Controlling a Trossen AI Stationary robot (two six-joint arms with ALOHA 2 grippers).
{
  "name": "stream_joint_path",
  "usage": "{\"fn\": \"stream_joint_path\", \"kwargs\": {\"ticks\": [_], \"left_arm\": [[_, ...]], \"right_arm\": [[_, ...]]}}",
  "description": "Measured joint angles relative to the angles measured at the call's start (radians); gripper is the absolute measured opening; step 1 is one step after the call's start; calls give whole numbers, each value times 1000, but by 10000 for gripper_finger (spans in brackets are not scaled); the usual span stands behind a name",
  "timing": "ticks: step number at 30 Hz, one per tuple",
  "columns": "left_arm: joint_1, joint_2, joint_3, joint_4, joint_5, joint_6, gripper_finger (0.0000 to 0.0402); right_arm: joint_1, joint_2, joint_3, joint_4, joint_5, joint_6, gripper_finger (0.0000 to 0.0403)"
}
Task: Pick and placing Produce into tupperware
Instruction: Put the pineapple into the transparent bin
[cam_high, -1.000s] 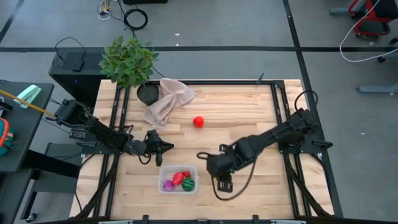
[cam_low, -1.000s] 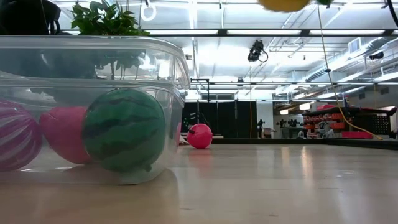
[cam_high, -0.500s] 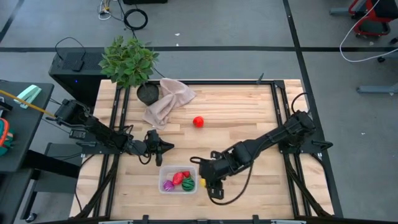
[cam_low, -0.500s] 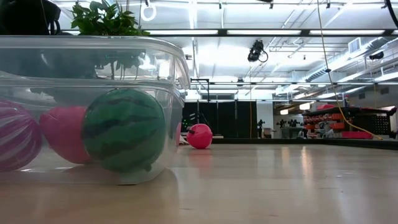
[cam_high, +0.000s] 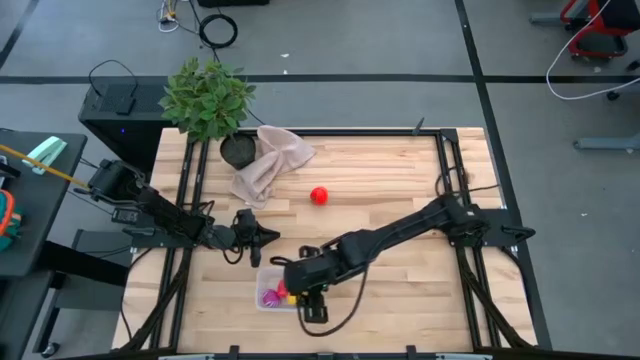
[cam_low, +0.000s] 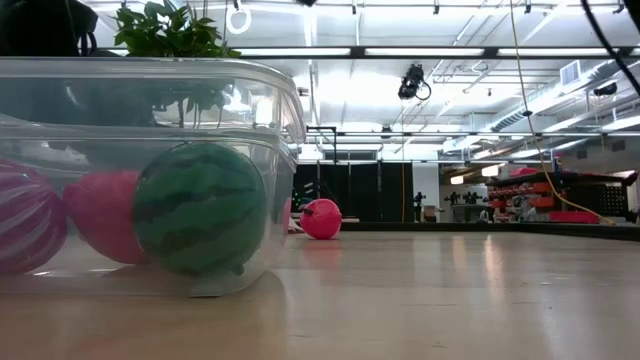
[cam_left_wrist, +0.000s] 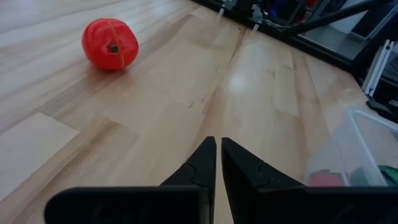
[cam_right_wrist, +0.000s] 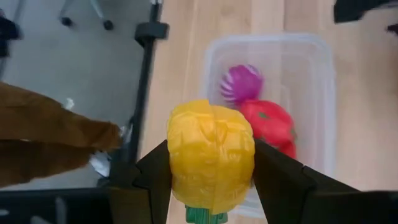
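The clear tub (cam_high: 262, 284) stands near the table's near edge. It holds a purple striped toy (cam_right_wrist: 240, 84), a red toy (cam_right_wrist: 268, 122) and a green striped ball (cam_low: 200, 208). My right gripper (cam_right_wrist: 211, 186) is above the tub (cam_right_wrist: 273, 38), shut on a yellow toy pepper (cam_right_wrist: 211, 155). A red toy tomato (cam_high: 319, 195) lies on the table's middle; it also shows in the left wrist view (cam_left_wrist: 111, 43). My left gripper (cam_left_wrist: 218, 158) is shut and empty, just behind the tub in the high view (cam_high: 262, 235). My right gripper pinches the yellow pepper's two opposite sides (cam_right_wrist: 177, 163) between its two fingers (cam_right_wrist: 281, 180). The fingers come from above, pointing down. The pepper is lifted clear above the tub, its green stem end (cam_right_wrist: 200, 214) toward the gripper.
A potted leafy plant (cam_high: 207, 95) and a beige cloth (cam_high: 268, 160) sit at the table's far left. Black frame rails run along the left edge (cam_high: 185, 200) and right edge (cam_high: 450, 180) of the table. Bare wood lies right of the tub.
My right gripper has carried the yellow pepper toward the table's left edge, from right of the tub to above it. The pepper stays lifted clear and shut between the fingers. It has left the top of the low view.
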Motion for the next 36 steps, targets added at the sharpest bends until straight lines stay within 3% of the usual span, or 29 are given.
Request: {"fn": "stream_joint_path", "kwargs": {"ticks": [7, 21, 27, 36], "left_arm": [[0, 0, 0, -6, 3, -4, 21], [-1, 0, 0, -5, 10, -4, 31], [-1, 0, 0, -13, 10, -4, 27], [-1, 0, 0, -18, 10, -4, 19]], "right_arm": [[-48, 104, 139, -19, -1, -38, 190], [-76, 119, 137, 163, -1, -123, 190], [-72, 120, 81, 316, 38, -138, 191], [-42, 122, -110, 447, 117, -97, 189]]}}
